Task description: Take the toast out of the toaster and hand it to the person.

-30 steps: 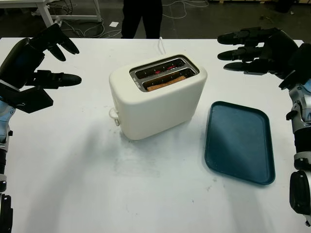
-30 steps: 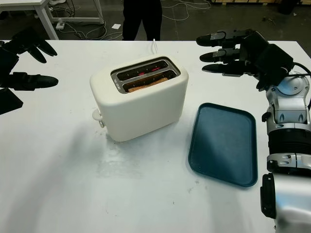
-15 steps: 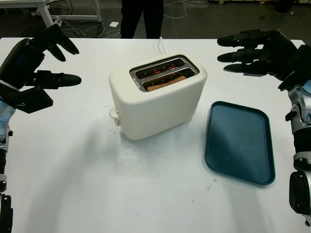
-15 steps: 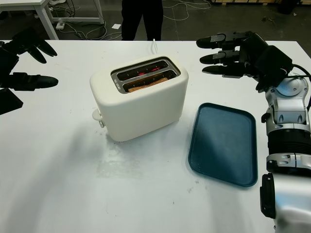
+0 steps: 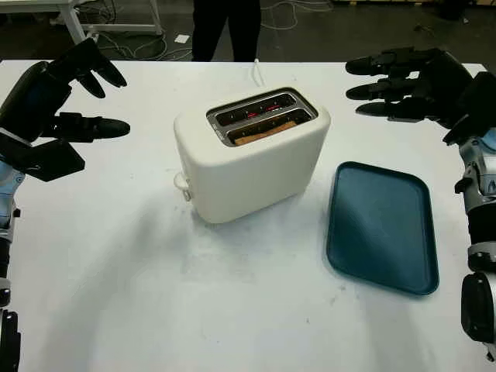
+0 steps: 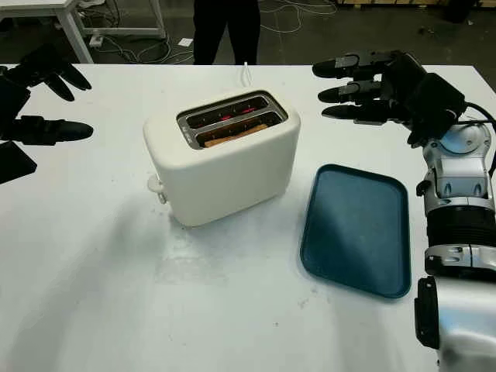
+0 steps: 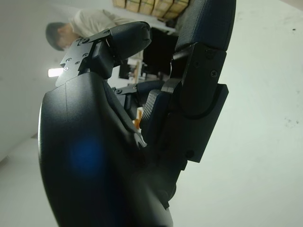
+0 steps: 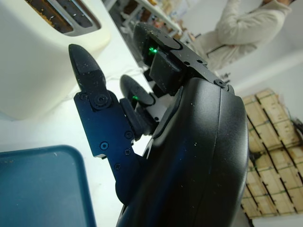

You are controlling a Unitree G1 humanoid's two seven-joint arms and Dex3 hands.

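Sitting low in the near slot of the cream two-slot toaster, the brown slice of toast is kept well apart from both hands' fingers. The black left hand is held open in the air to the left of the toaster, nothing grasped. The black right hand is held open to the toaster's right, beyond the dark teal plastic tray. A person's dark legs are seen behind the toaster.

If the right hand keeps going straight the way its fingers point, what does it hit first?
Probably the toaster: the right hand, open, points across the table toward its top. Depth is unclear; it might pass just behind.
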